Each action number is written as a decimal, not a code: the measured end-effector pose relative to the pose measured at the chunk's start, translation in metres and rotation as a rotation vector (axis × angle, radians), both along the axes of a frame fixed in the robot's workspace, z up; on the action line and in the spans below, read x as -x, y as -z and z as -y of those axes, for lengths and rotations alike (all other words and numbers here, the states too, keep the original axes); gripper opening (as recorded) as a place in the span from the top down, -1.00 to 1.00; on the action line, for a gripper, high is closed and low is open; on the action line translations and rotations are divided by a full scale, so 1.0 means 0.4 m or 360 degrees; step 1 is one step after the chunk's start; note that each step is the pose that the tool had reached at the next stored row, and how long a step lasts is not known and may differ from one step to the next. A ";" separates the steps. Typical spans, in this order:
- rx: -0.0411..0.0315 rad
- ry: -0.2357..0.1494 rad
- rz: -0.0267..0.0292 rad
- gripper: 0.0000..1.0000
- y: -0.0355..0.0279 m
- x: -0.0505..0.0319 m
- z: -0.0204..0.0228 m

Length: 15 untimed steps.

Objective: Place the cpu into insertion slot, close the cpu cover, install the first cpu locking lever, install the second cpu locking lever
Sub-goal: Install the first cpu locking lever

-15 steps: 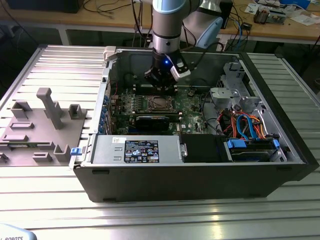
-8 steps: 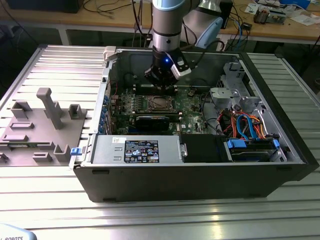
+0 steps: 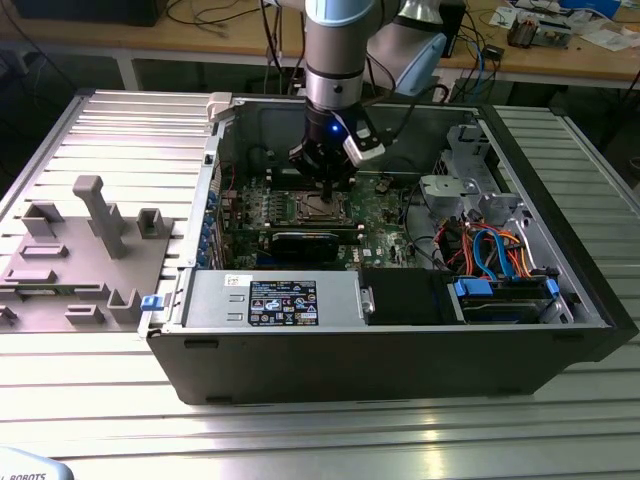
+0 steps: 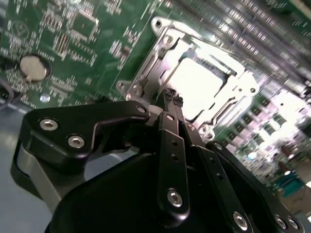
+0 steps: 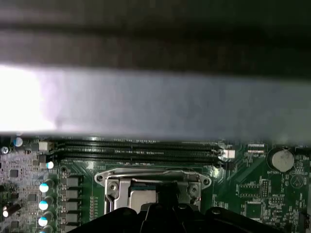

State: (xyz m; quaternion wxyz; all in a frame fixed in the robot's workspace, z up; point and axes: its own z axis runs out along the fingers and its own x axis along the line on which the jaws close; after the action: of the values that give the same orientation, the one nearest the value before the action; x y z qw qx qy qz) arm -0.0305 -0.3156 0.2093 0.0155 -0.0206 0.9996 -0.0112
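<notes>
Exterior view: open computer case (image 3: 400, 330) lies on a ribbed metal table (image 3: 300, 430); arm (image 3: 340, 50) comes down into it from above.
Gripper position: gripper (image 3: 328, 183) hangs just over the socket area of the green motherboard (image 3: 380, 200), near the middle of the case.
Gripper state: in the second wrist view the gripper (image 4: 171, 99) has its two black fingers (image 4: 170, 141) brought together, tips meeting in a narrow point; nothing visible between them.
Tip contact: tips sit at the near edge of the socket frame; touching or just above it, cannot tell.
Cpu: pale silvery square (image 4: 197, 82) lying flat in the socket, seen through the frame's window in the second wrist view.
Insertion slot: metal-rimmed recess (image 5: 150, 187) on the board; part of it hidden behind the gripper body in the first wrist view.
Cpu cover: silvery frame plate (image 4: 214, 73) lies down flat around the chip, window over its face.
Locking levers: a thin wire bar (image 5: 146, 171) runs along the far edge of the frame in the first wrist view; latched or not, cannot tell.
Board surroundings: long black memory slots (image 5: 136, 150) just beyond the socket; round coin cell (image 4: 33, 68) off to one side, well apart from the socket.
Table, exterior view's left: grey fixture block (image 3: 90, 250) with upright posts, beside the case.
Case, exterior view's right: bundle of blue and orange cables (image 3: 495, 250) by the drive bay.
</notes>
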 end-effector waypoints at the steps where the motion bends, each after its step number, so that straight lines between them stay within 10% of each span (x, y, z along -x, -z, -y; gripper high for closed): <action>1: 0.0004 0.0000 0.00001 0.79 0.000 0.000 0.005; 15: 0.0055 0.0000 0.00003 0.79 -0.007 0.000 0.024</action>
State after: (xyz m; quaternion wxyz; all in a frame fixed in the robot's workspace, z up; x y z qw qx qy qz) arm -0.0305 -0.3253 0.2121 0.0153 -0.0209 0.9993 -0.0286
